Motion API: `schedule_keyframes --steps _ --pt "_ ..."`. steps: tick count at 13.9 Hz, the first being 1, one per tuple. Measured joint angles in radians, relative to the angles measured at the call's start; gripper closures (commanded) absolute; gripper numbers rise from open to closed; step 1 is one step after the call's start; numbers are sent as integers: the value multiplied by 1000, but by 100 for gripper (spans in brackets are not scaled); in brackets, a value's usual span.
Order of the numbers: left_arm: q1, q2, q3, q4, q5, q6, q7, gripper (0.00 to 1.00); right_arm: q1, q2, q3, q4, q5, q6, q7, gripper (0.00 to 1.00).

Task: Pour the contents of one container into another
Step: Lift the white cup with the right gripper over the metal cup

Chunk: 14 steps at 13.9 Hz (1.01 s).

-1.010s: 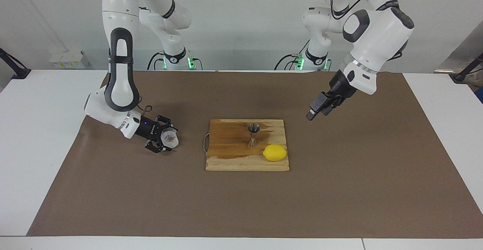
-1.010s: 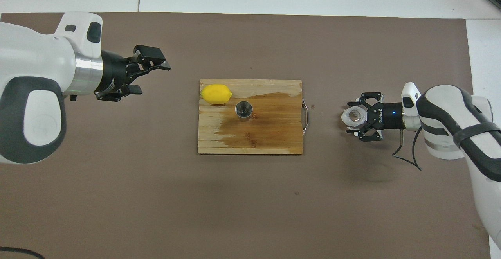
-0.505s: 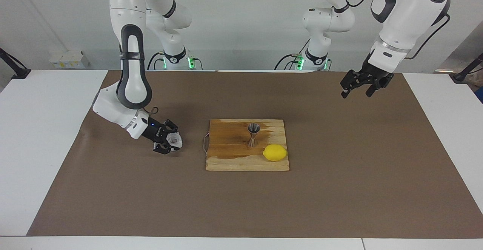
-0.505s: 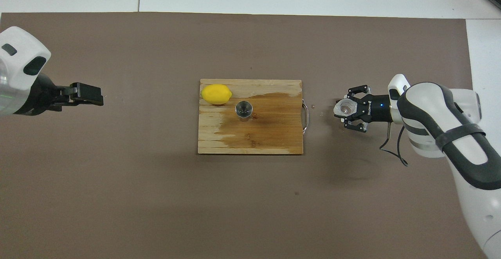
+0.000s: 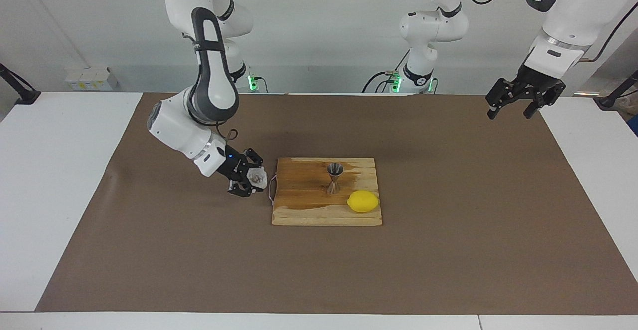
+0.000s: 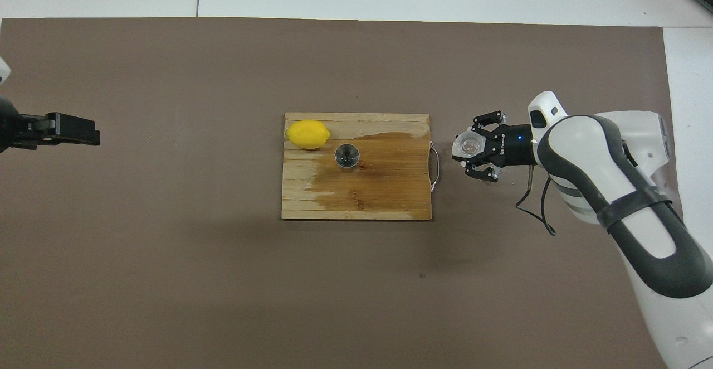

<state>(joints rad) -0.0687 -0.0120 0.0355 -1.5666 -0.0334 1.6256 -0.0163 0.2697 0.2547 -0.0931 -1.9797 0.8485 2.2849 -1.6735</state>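
Observation:
My right gripper [image 5: 253, 179] [image 6: 470, 149] is shut on the small translucent whitish cup [image 5: 257, 176] [image 6: 467, 144]. It holds the cup low over the brown mat, just off the handle end of the wooden board [image 5: 304, 213] [image 6: 390, 204]. The steel hourglass jigger [image 5: 335, 178] [image 6: 346, 155] stands upright on the board, its open mouth up. My left gripper [image 5: 511, 111] [image 6: 78, 135] is open and empty, raised over the mat's edge at the left arm's end of the table.
A yellow lemon [image 5: 363, 201] [image 6: 307, 134] lies on the board beside the jigger, farther from the robots. A dark wet stain covers part of the board. A wire handle [image 5: 270, 190] [image 6: 435, 165] sticks out of the board toward the cup.
My right gripper has carried the cup up and toward the board's handle end. My left gripper has pulled away from the board, up and out to its own end of the table.

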Motion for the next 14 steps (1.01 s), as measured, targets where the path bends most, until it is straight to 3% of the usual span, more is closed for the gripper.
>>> schedule_keyframes --steps 3,9,14 --pt "0 39 -3 63 2 -55 4 0 92 -8 1 38 -155 21 203 100" --pt "-2 41 -10 55 2 -79 5 0 182 -8 1 82 -253 61 379 100" --pt "-1 41 -9 54 2 -85 5 0 273 -8 2 121 -481 73 573 100"
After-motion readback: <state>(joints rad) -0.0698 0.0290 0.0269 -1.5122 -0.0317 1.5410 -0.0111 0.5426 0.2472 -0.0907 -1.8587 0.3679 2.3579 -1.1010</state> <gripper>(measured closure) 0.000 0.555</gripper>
